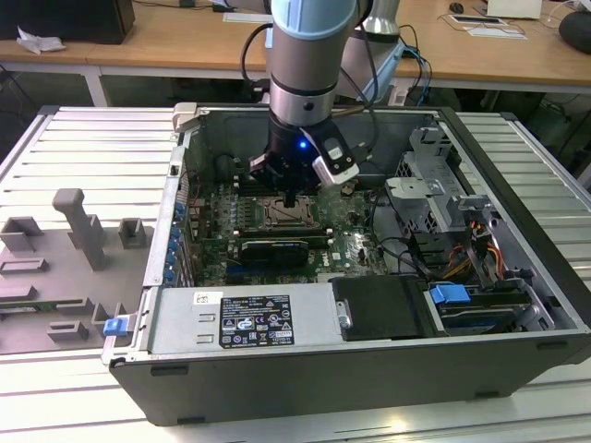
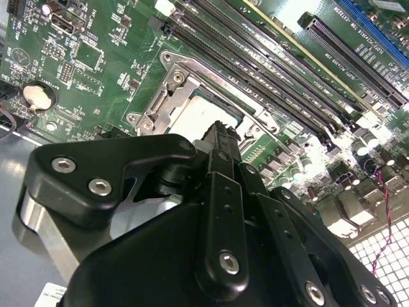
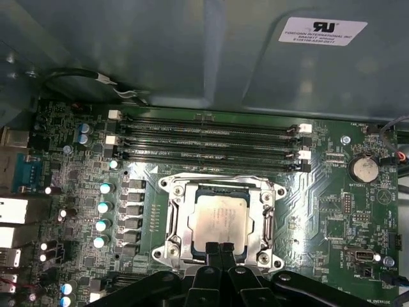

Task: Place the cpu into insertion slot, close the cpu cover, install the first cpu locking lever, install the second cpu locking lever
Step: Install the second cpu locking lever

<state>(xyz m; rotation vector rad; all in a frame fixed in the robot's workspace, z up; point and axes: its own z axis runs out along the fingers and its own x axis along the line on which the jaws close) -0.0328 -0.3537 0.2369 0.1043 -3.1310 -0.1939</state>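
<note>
Silvery cpu (image 3: 218,220) is seated in socket under cpu cover (image 3: 182,220); gripper (image 3: 222,251), fingers clenched together, is poised at cover's edge.

The gripper (image 3: 223,251) hides the cpu's (image 3: 219,217) near edge, seemingly.

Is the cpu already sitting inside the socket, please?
Yes, in the first wrist view the cpu lies flat within the metal socket frame.
</note>
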